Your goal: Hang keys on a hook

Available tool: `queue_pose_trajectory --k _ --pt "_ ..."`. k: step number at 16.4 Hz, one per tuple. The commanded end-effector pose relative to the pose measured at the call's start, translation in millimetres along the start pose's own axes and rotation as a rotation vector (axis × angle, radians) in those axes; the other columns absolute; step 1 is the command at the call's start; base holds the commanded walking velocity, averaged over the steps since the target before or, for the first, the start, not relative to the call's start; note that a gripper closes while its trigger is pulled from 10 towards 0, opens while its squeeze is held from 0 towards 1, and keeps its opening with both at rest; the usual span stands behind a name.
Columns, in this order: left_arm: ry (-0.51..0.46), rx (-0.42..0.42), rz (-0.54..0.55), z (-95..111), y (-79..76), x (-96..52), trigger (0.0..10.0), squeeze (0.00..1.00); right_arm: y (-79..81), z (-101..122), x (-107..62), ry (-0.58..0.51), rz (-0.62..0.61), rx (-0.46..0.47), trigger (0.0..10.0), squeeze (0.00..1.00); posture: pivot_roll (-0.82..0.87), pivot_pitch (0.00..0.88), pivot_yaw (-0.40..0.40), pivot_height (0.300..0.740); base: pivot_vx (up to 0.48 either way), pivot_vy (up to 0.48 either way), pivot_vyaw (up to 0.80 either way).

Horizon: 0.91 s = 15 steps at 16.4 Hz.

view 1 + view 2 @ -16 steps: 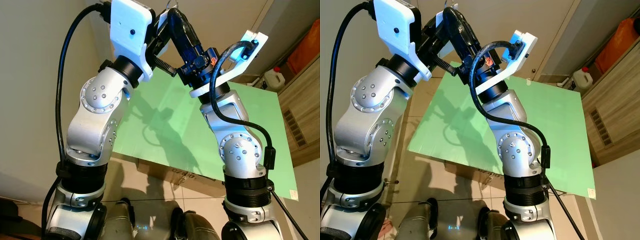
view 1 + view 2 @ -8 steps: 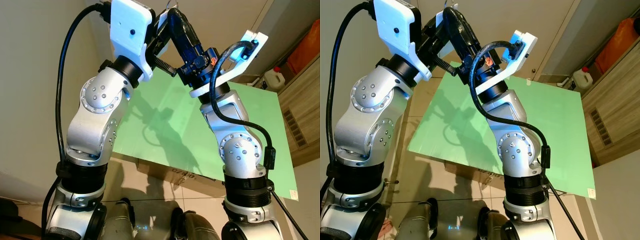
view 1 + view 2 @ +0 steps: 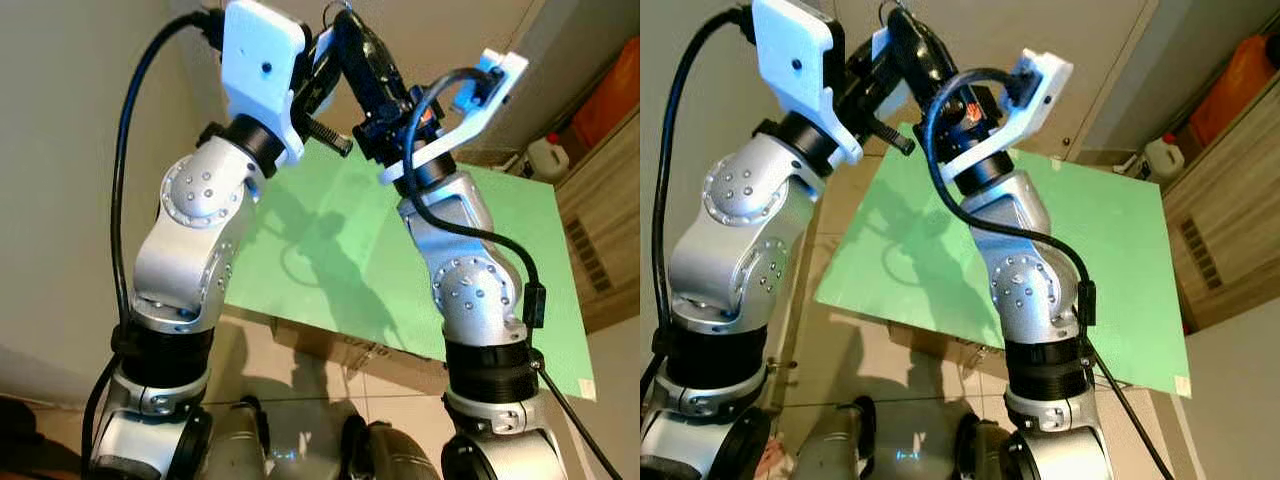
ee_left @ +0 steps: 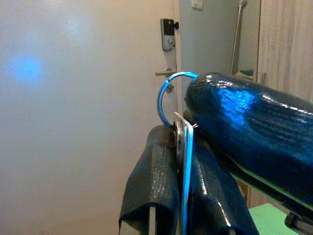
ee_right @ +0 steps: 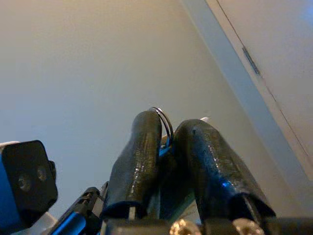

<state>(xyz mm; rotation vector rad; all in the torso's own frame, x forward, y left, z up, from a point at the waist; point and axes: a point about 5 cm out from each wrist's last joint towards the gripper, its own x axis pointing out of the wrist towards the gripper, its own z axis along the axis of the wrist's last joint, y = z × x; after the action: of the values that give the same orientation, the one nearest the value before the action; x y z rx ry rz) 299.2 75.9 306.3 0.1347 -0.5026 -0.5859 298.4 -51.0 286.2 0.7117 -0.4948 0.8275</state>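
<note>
Both arms are raised high in front of the head camera, and the two grippers meet near the top of the head views, above the far left corner of the green bench (image 3: pixel 470 250). The left gripper (image 4: pixel 176 142) is clenched on the flat blade of the keys (image 4: pixel 184 161), whose ring (image 4: pixel 168 95) stands up clear of the fingertips, in front of a pale door with a handle (image 4: pixel 165 73) and a lock (image 4: pixel 167 34). The right gripper (image 5: pixel 168 132) has its two fingers closed in on that same ring, seen edge-on between its tips, so both seem to hold the bunch at once. Against the frames of a second ago, the right wrist has tilted and swung up and toward the left arm: its white camera bracket (image 3: pixel 475 95) now stands higher and steeper, and the joined grippers sit a little nearer the top of the view. That looks like a hand-over or re-grip at the ring, probably to free the loop for threading. No hook can be made out here, so hanging is judged not yet begun. A white jug (image 3: pixel 548 158) stands on the floor by the bench's far right corner.
</note>
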Motion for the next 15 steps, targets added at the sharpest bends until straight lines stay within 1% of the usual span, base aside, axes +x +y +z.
queue_pose_trajectory --k 1,2,5,6,7,13,15 --pt "-0.036 -0.001 -0.101 6.7 -19.7 3.3 10.0 0.00 0.5 -8.2 4.2 0.040 -0.025 -0.013 10.0 1.00 0.17 0.150 -0.055 0.740 0.000 0.000 0.00" --pt "-0.034 -0.001 -0.099 6.4 -19.4 3.1 10.0 0.00 0.8 -8.9 4.5 0.045 -0.030 -0.035 10.0 0.00 0.17 0.152 -0.054 0.740 0.000 0.000 0.00" --pt "-0.032 0.001 -0.095 6.8 -18.7 3.1 10.0 0.00 2.2 -9.9 5.7 0.044 -0.021 -0.050 10.0 0.00 0.17 0.151 -0.054 0.740 0.000 0.000 0.00" --pt "-0.033 0.003 -0.092 7.5 -17.7 3.3 10.0 0.00 3.4 -9.9 5.5 0.035 -0.011 -0.041 2.5 0.00 0.17 0.150 -0.052 0.740 0.000 0.000 0.00" --pt "-0.034 0.005 -0.091 7.8 -17.5 3.2 10.0 0.00 4.1 -9.8 4.8 0.028 -0.004 -0.033 0.0 0.00 0.17 0.150 -0.051 0.740 0.000 0.000 0.00" --pt "-0.032 0.006 -0.085 8.1 -16.2 2.4 10.0 0.00 4.7 -10.0 4.0 0.012 -0.005 -0.011 0.0 0.00 0.18 0.149 -0.053 0.740 0.000 0.000 0.00" --pt "-0.026 -0.006 -0.068 6.8 -14.2 2.6 10.0 0.00 4.1 -9.3 4.3 0.004 -0.010 0.004 0.0 0.00 0.18 0.150 -0.054 0.740 0.000 0.000 0.00"
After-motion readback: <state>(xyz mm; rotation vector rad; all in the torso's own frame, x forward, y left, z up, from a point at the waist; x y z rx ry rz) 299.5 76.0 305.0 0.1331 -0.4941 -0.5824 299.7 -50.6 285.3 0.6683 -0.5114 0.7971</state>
